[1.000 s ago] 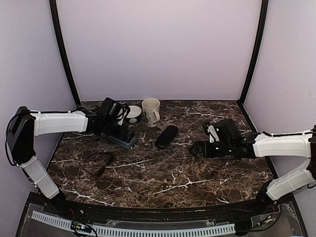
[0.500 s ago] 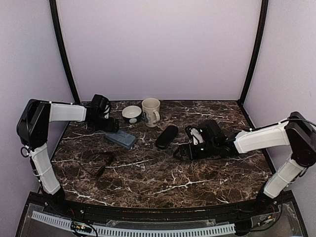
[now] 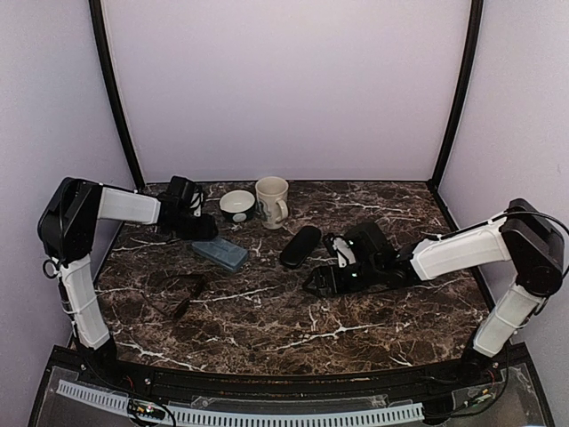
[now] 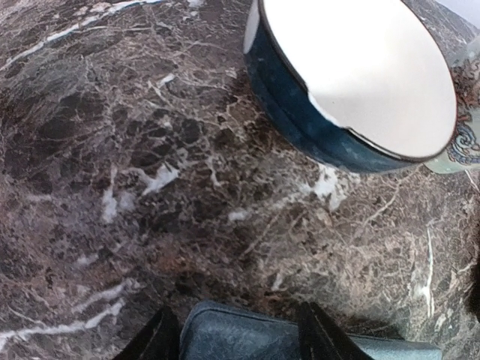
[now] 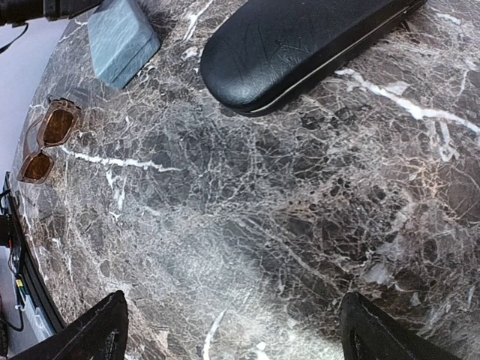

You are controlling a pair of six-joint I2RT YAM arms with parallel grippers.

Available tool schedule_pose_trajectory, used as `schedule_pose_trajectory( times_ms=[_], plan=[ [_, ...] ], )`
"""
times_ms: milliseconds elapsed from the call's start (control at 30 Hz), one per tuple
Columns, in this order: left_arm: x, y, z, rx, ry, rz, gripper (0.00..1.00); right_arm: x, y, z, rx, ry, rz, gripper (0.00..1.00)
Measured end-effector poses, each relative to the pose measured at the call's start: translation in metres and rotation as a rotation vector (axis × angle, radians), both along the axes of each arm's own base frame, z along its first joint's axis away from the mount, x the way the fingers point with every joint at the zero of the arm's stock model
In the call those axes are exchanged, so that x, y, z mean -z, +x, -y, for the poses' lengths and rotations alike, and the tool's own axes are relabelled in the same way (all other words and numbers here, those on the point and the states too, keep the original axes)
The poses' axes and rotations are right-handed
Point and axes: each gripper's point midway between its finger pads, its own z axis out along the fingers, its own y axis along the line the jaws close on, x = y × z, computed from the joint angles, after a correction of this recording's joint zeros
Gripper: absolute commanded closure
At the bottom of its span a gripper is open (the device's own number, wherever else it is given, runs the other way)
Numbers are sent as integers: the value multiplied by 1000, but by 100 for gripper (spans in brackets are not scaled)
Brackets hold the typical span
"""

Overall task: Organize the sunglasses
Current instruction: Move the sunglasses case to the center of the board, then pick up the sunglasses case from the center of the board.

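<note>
A brownish pair of sunglasses (image 3: 178, 290) lies open on the marble at the left, also upper-left in the right wrist view as sunglasses (image 5: 45, 139) with amber lenses. My left gripper (image 3: 203, 229) is at the back-left end of the grey-blue case (image 3: 220, 253). In its wrist view the left gripper (image 4: 240, 341) has one finger at the left end of the grey-blue case (image 4: 240, 337) and the other over it. My right gripper (image 3: 316, 280) hovers low over bare marble in front of the black case (image 3: 300, 246). Seen from its own wrist, the right gripper (image 5: 240, 337) is wide open and holds nothing.
A dark bowl with a white inside (image 3: 237, 205) and a cream mug (image 3: 272, 202) stand at the back, just beyond the grey-blue case. The black case (image 5: 300, 45) lies slantwise ahead of the right fingers. Purple walls close in the table on three sides.
My left gripper drew back off the grey-blue case to its far-left end and its jaws narrowed onto it. My right gripper slid left to in front of the black case.
</note>
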Motion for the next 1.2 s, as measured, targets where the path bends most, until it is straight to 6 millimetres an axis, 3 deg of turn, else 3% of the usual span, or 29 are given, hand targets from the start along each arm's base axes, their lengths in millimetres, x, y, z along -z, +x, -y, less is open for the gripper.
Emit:
schedule_pose_trajectory(
  times_ms=[233, 433, 600, 700, 800, 867, 1000, 1200],
  plan=[
    [1, -37, 30, 57, -48, -2, 47, 3, 1, 4, 15, -23, 2, 2],
    [4, -80, 80, 139, -110, -27, 48, 3, 1, 11, 16, -56, 29, 2],
    [6, -121, 123, 186, -187, -67, 48, -16, -3, 16, -5, -41, 98, 0],
    [7, -151, 153, 240, -224, -107, 48, -24, -13, 10, -41, -41, 140, 0],
    [6, -179, 169, 284, -264, -158, 48, -26, -27, -1, -96, -51, 172, 0],
    [6, -192, 171, 293, -286, -189, 41, -24, -38, -7, -135, -65, 183, 0],
    [-8, -197, 162, 274, -303, -180, 26, -18, -55, -25, -210, -105, 192, 0],
    [-58, -182, 151, 262, -292, -16, 16, -10, -80, -55, -293, -153, 203, 0]
  ],
)
